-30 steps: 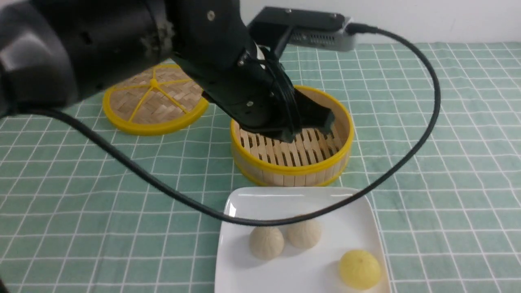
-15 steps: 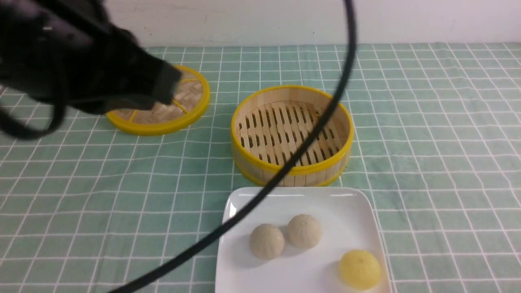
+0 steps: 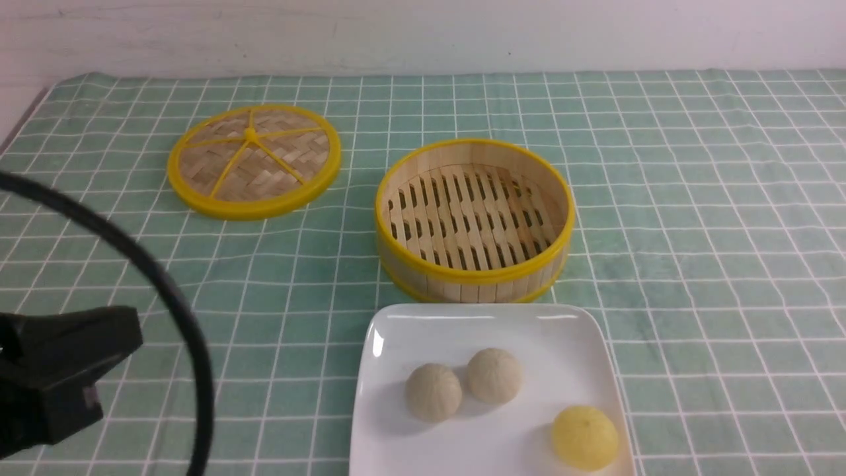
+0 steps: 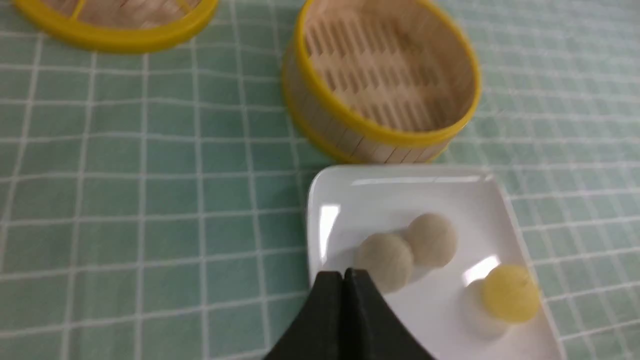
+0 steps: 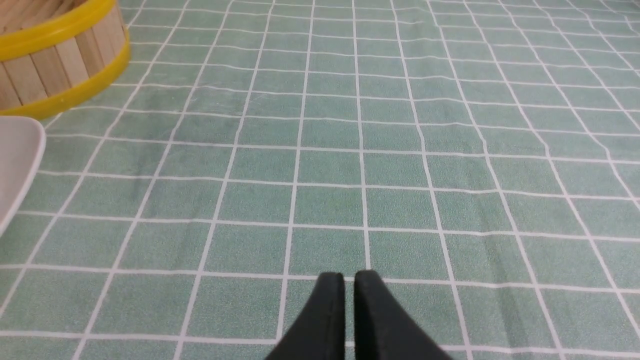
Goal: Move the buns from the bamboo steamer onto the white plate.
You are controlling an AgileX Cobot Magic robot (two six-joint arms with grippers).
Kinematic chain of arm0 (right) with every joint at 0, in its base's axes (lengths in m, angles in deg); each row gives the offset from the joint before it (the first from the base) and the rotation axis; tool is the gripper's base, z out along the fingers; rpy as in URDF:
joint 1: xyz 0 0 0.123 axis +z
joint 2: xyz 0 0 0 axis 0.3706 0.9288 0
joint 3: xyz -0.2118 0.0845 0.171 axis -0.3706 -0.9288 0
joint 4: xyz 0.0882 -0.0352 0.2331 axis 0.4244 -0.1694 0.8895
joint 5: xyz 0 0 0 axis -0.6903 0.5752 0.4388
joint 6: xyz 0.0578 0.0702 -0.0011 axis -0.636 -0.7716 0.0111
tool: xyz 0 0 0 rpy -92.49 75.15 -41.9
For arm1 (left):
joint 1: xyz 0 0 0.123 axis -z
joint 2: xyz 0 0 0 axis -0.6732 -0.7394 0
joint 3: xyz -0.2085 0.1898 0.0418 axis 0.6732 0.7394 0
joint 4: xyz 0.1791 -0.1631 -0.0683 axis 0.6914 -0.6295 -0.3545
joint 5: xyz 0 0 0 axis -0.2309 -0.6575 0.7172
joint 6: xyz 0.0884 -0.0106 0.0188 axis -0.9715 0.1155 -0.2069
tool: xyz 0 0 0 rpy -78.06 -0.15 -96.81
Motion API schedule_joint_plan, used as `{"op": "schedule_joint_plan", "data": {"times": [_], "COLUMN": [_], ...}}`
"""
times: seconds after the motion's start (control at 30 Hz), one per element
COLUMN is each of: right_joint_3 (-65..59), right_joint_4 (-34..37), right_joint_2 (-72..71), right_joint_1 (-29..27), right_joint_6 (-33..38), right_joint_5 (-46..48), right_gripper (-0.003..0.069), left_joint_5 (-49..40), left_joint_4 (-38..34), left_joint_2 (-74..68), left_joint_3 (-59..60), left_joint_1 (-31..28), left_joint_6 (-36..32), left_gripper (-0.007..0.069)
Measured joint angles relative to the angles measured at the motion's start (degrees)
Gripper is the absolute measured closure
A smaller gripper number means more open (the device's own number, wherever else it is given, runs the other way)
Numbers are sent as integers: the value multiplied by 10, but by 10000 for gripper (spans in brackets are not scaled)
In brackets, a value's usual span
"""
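Observation:
The bamboo steamer point(image 3: 472, 281) stands empty at mid-table. Just in front of it, the white plate point(image 3: 462, 327) holds the buns: a cream-white bun point(image 3: 494, 375) and a yellow bun point(image 3: 585, 437), with a greyer-beige bun point(image 3: 433, 392) touching the cream one. Seen from the left wrist, my left gripper point(image 4: 344, 274) is shut and empty, hovering well to the left of the plate. In the front view only that arm's black end point(image 3: 63, 360) shows, low at the left. My right gripper point(image 5: 349, 278) is shut over bare cloth, right of the plate point(image 5: 17, 150).
The woven steamer lid point(image 3: 253, 160) lies flat at the back left. A thick black cable point(image 3: 165, 291) arcs over the near left of the green checked cloth. The cloth's left edge point(image 3: 26, 109) shows at the far left corner.
My left arm has pulled back from above the steamer and swung left and down to the near-left corner, the cable swinging with it. The buns, plate and steamer have not moved.

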Motion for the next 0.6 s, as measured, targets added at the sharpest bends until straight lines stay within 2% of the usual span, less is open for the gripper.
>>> {"op": "schedule_joint_plan", "data": {"times": [0.17, 0.6], "right_joint_3": [0, 0], "right_joint_4": [0, 0], "right_joint_2": [0, 0], "right_joint_1": [0, 0], "right_joint_6": [0, 0], "right_joint_5": [0, 0], "right_gripper": [594, 577], "left_joint_5": [115, 76], "left_joint_4": [9, 11], "left_joint_2": [41, 41], "left_joint_3": [58, 64], "left_joint_1": [0, 0], "left_joint_6": [10, 13], "left_gripper": [623, 610]}}
